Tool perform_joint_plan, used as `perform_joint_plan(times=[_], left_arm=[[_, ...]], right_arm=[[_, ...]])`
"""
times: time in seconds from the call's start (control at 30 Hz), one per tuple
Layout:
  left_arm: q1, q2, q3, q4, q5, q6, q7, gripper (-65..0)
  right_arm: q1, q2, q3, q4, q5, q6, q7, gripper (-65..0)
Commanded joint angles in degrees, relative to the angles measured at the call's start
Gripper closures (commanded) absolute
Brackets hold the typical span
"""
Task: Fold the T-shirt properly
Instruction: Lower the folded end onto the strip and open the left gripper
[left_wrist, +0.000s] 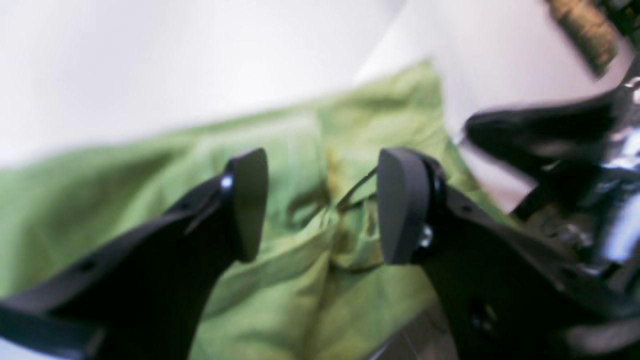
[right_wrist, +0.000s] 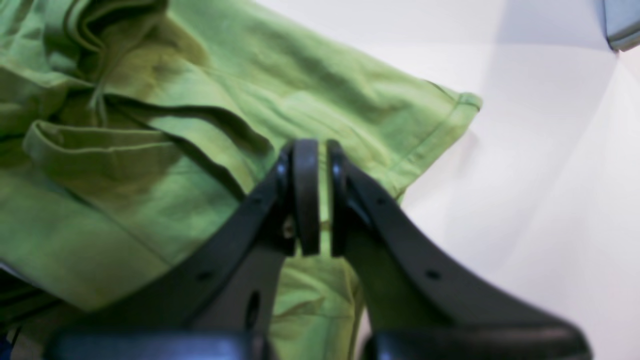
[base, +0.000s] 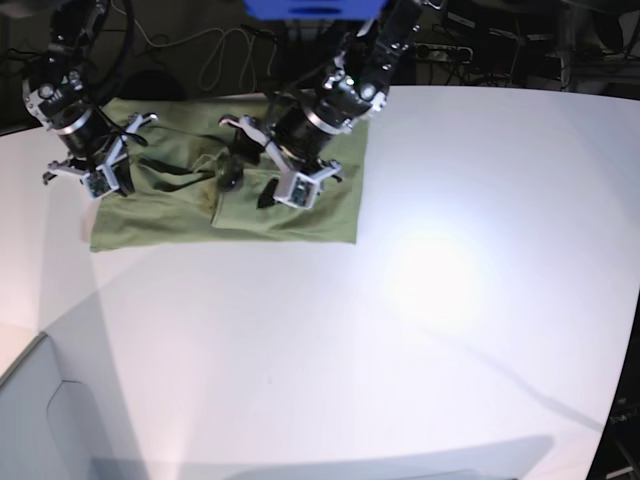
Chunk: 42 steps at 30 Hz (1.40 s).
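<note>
The green T-shirt (base: 300, 220) lies spread and wrinkled on the white table at the back left, bunched in folds near its middle. My left gripper (base: 250, 185) is open and hovers over the bunched middle; in the left wrist view its jaws (left_wrist: 322, 200) stand wide apart above the T-shirt (left_wrist: 300, 280) and hold nothing. My right gripper (base: 100, 185) is at the shirt's left edge. In the right wrist view it (right_wrist: 322, 197) is closed to a narrow slit with green cloth below it, next to a hemmed sleeve of the T-shirt (right_wrist: 310, 85).
The white table (base: 450, 300) stretches wide to the right and front of the shirt. A grey bin stands at the front left corner (base: 45, 340). Dark cables (base: 220, 50) and equipment lie behind the table's back edge.
</note>
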Motion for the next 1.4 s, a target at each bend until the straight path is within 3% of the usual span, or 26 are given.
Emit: perform_joint_plan(times=[0.0,0.27,0.53,0.83,1.27,1.37], left_arm=[[1.0,-0.4,0.1,2.5,-0.2,-0.1,-1.1,-33.5],[3.8,-7.1,-1.2,2.1,-0.2,-0.1,-1.3,-33.5],[4.5,-6.8,-4.8,-2.8,-0.3,-0.1,-1.3,-33.5],[1.2,-1.4,-3.0,-9.6,-0.2,-0.2,-1.1,-33.5],[0.2,-1.6,0.8,-10.3,-0.2,-0.8,-0.8,-33.4],[-1.4,-4.0,5.4,-9.8,-0.3,-0.8,-1.0,-33.4]], right_arm=[[0.0,0.7,0.2,0.9,0.9,1.1,1.3,0.0],[0.2,0.5,0.3,1.0,0.9,1.1,1.3,0.0],[0.2,0.4,0.1,0.9,0.9,1.1,1.3,0.0],[-0.2,0.3,0.1,0.9,0.9,1.1,1.3,0.0],[-0.3,0.5,0.3,1.1,0.9,1.1,1.3,0.0],[-0.2,0.5,0.3,1.1,0.9,1.1,1.3,0.0]])
